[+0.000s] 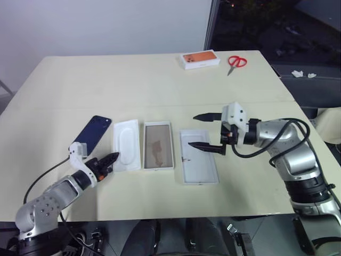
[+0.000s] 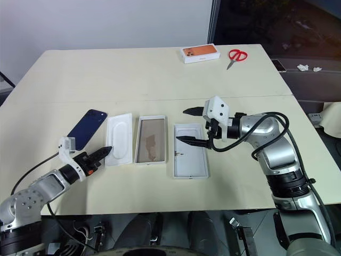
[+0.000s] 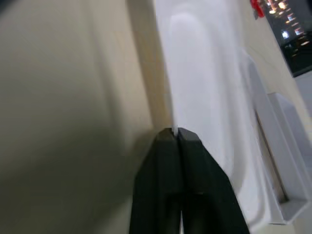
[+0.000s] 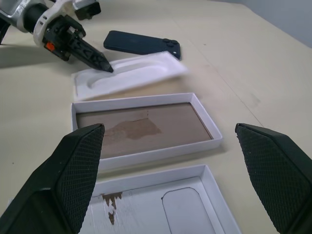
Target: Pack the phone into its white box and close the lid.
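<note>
The pale surface [image 1: 160,80] is wide, and much bare room is seen across its far half and along its near edge. Toward the left, the phone [image 1: 92,134] is laid flat, slanted, well in from the left edge. Just near of it the left claw [image 1: 113,158] is found low over the surface, its two black fingers [image 3: 178,146] pressed together on the thin near-left edge of the white insert [image 1: 127,144]; in the left wrist view that edge is seen pinched between the tips. The phone is thus left just beyond and left of this claw, apart from it.

Right of the insert, almost touching it, the white box [image 1: 157,145] is set open with its tan floor upward. A narrow strip of bare surface is left between the box and the lid [image 1: 198,157], which is laid with its plain inside upward, its near end closer to the near edge than the box's.

Over the lid's far-right part the right claw [image 1: 206,131] is held above the surface, pointing left, its fingers spread wide with nothing between them. The phone is well to its left, past box and insert.

At the far edge, an orange-topped box [image 1: 200,59] and red scissors [image 1: 236,63] are placed well apart from the rest.
</note>
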### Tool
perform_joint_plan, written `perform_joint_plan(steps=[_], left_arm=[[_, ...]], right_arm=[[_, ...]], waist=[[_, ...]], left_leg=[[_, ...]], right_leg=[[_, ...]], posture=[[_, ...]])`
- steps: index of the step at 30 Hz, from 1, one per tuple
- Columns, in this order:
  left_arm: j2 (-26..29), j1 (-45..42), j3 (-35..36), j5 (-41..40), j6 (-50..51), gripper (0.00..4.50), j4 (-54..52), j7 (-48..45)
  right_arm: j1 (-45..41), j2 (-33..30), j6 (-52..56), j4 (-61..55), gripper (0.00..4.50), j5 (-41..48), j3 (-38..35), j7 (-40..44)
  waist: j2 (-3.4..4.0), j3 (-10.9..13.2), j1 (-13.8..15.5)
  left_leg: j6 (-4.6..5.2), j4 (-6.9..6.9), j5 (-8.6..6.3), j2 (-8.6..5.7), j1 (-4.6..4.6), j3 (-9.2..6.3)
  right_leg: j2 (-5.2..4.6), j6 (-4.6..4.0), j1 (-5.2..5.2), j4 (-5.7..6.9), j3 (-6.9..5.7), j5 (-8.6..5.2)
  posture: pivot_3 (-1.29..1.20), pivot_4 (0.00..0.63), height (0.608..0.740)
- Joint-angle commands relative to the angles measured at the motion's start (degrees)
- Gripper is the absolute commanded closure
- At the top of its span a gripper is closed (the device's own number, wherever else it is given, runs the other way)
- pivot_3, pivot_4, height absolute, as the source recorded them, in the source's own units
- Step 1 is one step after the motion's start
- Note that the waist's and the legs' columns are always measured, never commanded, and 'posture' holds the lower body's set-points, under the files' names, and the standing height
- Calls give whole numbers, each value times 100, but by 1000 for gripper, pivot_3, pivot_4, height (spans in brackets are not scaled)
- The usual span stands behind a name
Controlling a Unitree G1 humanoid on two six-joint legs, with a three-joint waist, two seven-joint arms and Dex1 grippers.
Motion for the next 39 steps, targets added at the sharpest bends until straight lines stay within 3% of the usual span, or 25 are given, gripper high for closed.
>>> perform_joint_plan(steps=[1,10,19,22,29,39], left_arm=[[-6,79,-4,-66,83,4468,109,54],[187,82,250,-530,78,4468,-63,-40],[457,-335,699,-1964,570,4468,-171,345],[527,-367,219,-1761,634,4468,-547,527],[-213,-815,-449,-1894,450,4468,-868,1367],[-430,-572,-899,-1545,184,4468,-943,1631]], right_arm=[[-139,-52,-60,-212,0,68,-133,-9],[-162,-65,-51,-176,0,59,-148,-16],[57,-262,9,-180,0,301,-253,335],[129,-318,-47,-170,0,284,-222,379],[235,-227,-55,-242,0,253,-182,297],[309,-196,-76,-304,0,233,-187,197]], waist=[[0,0,-5],[0,0,-17],[-2,2,11],[-3,2,-5],[-4,3,-11],[-4,3,-3]], left_leg=[[0,-1,0,0,0,0],[0,-2,0,1,0,0],[0,-2,0,1,-5,-1],[3,-1,-2,0,-7,-2],[1,-2,-1,1,-6,-2],[1,-2,0,1,-6,-1]], right_leg=[[0,0,0,0,0,0],[1,0,-2,0,0,0],[0,0,-5,-3,-1,0],[-1,0,-1,-8,-2,0],[1,0,-4,-6,-2,0],[3,0,-4,-7,0,0]], posture=[[0,150,740],[0,150,740],[0,150,740],[0,150,740],[0,150,740],[0,150,740]])
